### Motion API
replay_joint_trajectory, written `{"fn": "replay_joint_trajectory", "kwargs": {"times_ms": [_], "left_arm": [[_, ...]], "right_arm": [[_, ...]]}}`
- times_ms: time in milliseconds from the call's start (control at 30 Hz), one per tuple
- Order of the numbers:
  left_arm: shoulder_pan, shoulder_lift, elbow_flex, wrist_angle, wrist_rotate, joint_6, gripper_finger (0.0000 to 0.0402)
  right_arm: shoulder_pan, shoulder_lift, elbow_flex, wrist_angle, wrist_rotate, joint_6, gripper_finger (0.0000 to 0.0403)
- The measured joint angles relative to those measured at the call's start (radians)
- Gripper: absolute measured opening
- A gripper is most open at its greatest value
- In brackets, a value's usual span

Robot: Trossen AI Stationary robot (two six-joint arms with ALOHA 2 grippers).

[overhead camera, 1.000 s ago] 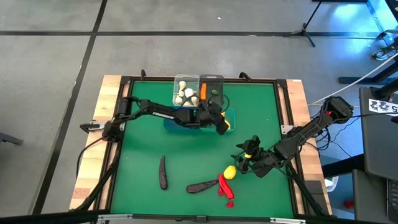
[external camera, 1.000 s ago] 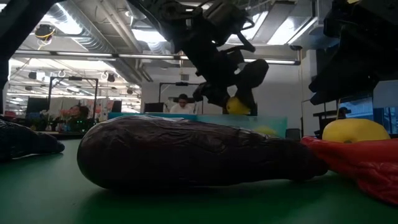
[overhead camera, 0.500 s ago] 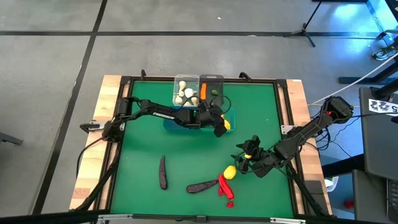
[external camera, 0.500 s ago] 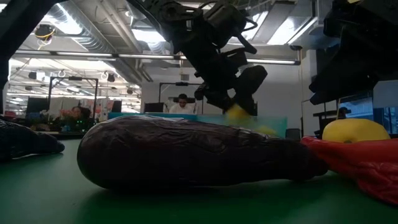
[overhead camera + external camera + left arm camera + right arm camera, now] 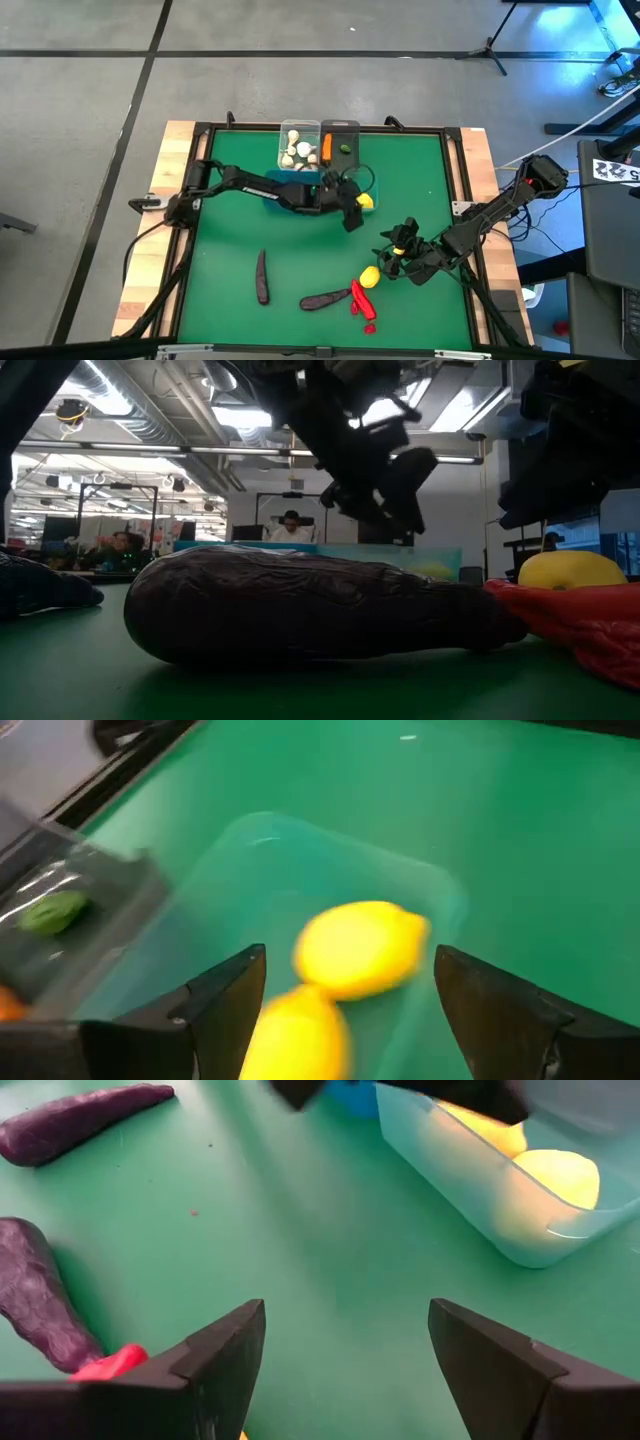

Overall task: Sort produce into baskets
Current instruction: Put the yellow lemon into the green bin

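Left tool (image 5: 351,213): hangs over the teal bin nearest the worktop's middle, fingers (image 5: 215,995) spread wide with nothing between them.
Lemons in bin (image 5: 360,948): two lie inside that teal bin (image 5: 440,895), one partly in front of the other (the nearer one is blurred in the left wrist view).
Right tool (image 5: 398,243): low over the green worktop (image 5: 230,225) on its right side, fingers (image 5: 215,1355) spread and empty, near the loose lemon.
Loose lemon (image 5: 370,276): on the worktop, just beside the red chili peppers.
Red chili peppers (image 5: 360,301): near the front edge, touching the end of one eggplant.
Eggplants: one (image 5: 325,298) lies beside the peppers, another (image 5: 262,276) lies well apart to the left; the low view is filled by one of them (image 5: 310,605).
Clear bin (image 5: 298,146): at the back of the worktop, holding white garlic bulbs (image 5: 295,150).
Dark grey bin (image 5: 341,142): just beside the clear one, holding an orange carrot (image 5: 326,148) and a small green piece (image 5: 344,150).
Second teal bin (image 5: 282,184): mostly hidden under the left arm (contents cannot be seen).
Room behind: a person (image 5: 291,527) sits far off in the low view.
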Motion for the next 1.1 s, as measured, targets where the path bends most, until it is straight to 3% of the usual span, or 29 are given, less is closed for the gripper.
{"fn": "replay_joint_trajectory", "kwargs": {"times_ms": [367, 633, 1100], "left_arm": [[-0.162, -0.006, 0.0, -0.007, 0.041, 0.052, 0.0281], [-0.234, -0.013, 0.0, -0.008, 0.04, 0.066, 0.0281], [-0.247, -0.013, 0.0, -0.039, 0.036, -0.006, 0.0281]], "right_arm": [[0.051, 0.0, 0.0, 0.002, -0.143, 0.0, 0.028], [0.164, 0.006, 0.0, 0.051, -0.098, 0.078, 0.028], [0.164, 0.297, 0.038, 0.202, -0.124, 0.106, 0.028]]}}
